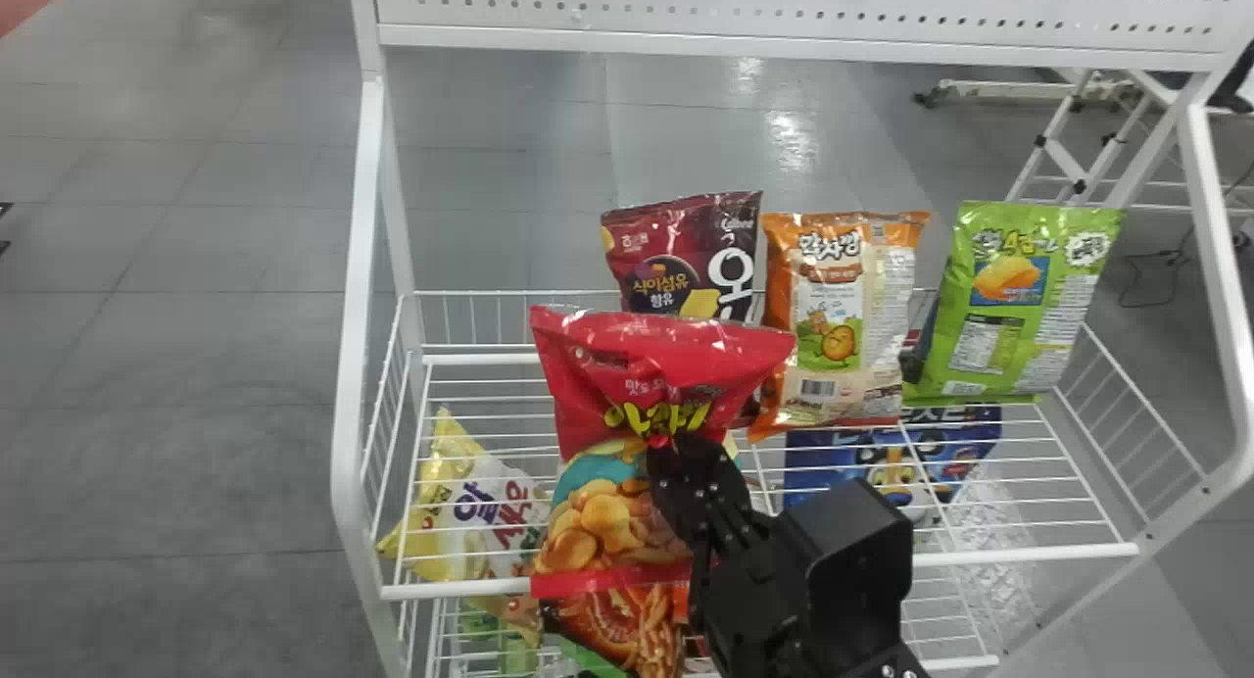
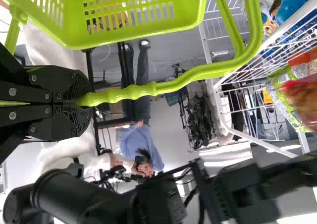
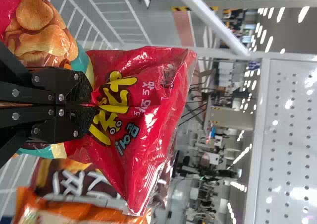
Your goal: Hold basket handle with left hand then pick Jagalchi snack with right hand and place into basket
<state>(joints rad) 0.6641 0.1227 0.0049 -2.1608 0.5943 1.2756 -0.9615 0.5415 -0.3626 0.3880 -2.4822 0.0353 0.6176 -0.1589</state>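
The Jagalchi snack (image 1: 647, 394), a puffed red bag with yellow lettering above a picture of golden chips, is held by the right gripper (image 1: 676, 453) in front of a white wire shelf (image 1: 882, 560). The right jaws are clenched on a pinch of the bag's front film, near its middle, with the lettering just beside them; in the right wrist view the right gripper (image 3: 86, 105) shows the same hold, the film creased around the tips and the sealed top end spreading away from them. In the head view the bag hangs nearly upright and overlaps the lower part of a maroon bag (image 1: 676, 257). Next to the maroon one on the shelf leans an orange bag (image 1: 833, 340), and farther to the right a green bag (image 1: 1019, 306) is tilted a little. A blue bag (image 1: 882, 462) and a yellow bag (image 1: 441, 531) lie lower, behind the white wires. The left gripper (image 2: 81, 100) has its jaws closed around the wavy grip of the basket handle (image 2: 198, 75), and the lime-green basket (image 2: 183, 11), with its slotted wall, is joined to that handle. The snack is outside the basket and apart from it. The black right arm (image 2: 158, 199) crosses the left wrist view, where a blurred part of the red bag also appears.
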